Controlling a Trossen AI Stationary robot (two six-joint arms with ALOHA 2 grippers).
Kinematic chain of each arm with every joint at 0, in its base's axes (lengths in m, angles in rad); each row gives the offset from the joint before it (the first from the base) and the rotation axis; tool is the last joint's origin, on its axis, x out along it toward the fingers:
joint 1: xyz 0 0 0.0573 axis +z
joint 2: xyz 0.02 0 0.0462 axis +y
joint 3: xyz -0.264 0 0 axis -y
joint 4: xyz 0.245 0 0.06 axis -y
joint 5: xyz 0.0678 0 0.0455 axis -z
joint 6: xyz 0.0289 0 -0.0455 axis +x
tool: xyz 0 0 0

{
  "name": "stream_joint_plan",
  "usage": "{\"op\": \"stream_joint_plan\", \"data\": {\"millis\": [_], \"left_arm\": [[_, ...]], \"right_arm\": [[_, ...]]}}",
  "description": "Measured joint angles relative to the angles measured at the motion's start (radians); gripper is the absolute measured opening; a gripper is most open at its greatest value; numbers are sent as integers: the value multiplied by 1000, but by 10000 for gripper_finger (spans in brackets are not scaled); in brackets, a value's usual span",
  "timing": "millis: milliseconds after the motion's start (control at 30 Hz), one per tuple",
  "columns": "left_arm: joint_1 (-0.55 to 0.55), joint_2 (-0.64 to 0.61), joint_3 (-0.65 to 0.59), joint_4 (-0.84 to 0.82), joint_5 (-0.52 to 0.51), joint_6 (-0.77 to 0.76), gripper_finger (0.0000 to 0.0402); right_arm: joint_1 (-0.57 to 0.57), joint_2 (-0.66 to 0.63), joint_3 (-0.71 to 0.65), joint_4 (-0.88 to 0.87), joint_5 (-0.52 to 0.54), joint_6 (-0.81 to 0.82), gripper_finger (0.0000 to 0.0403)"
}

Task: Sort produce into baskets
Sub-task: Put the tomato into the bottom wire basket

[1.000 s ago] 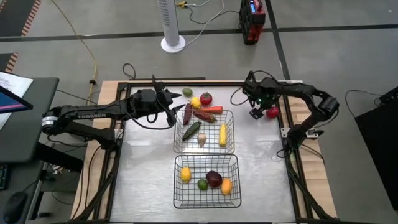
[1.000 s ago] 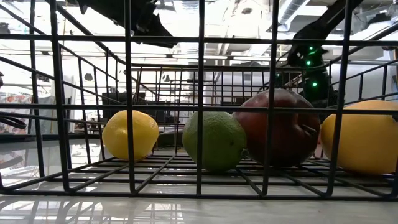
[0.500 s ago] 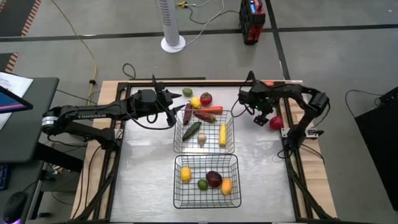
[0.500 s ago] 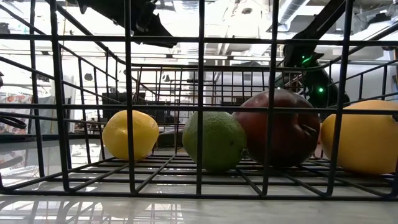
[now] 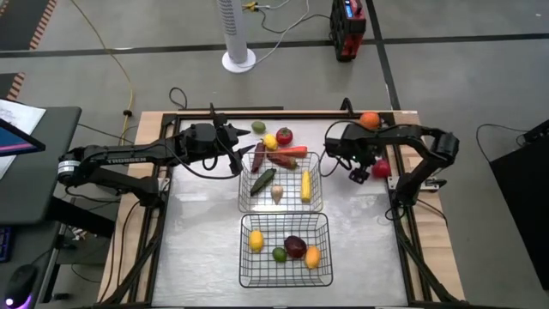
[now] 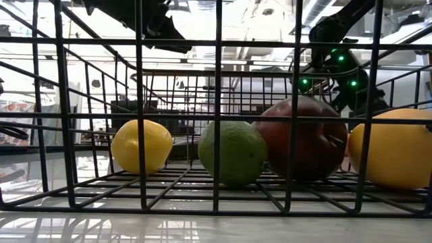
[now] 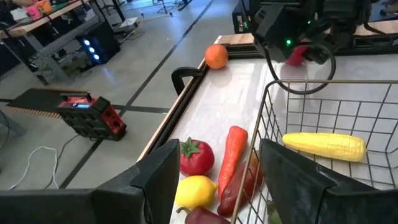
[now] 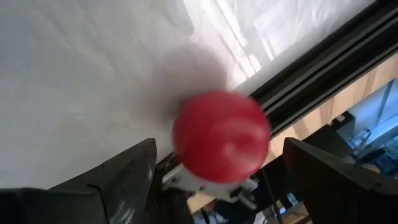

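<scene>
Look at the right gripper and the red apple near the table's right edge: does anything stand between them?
Nothing visible does. The right gripper, jaws open, hangs right by the red apple, which lies on bare table against the right edge rail.

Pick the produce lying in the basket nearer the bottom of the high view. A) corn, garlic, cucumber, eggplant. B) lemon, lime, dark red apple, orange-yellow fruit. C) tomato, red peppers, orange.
B: the near basket holds a lemon, a lime, a dark red apple and an orange-yellow fruit; the corn lies in the far basket.
</scene>
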Motion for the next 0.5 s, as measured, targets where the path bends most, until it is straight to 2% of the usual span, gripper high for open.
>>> {"op": "stream_joint_plan", "data": {"millis": [267,500], "left_arm": [[0,0,0,-16,0,-3,208],[0,0,0,-30,0,-6,208]], "right_arm": [[-24,-3,-66,13,7,29,376],[-58,-81,-122,70,-20,31,373]]}}
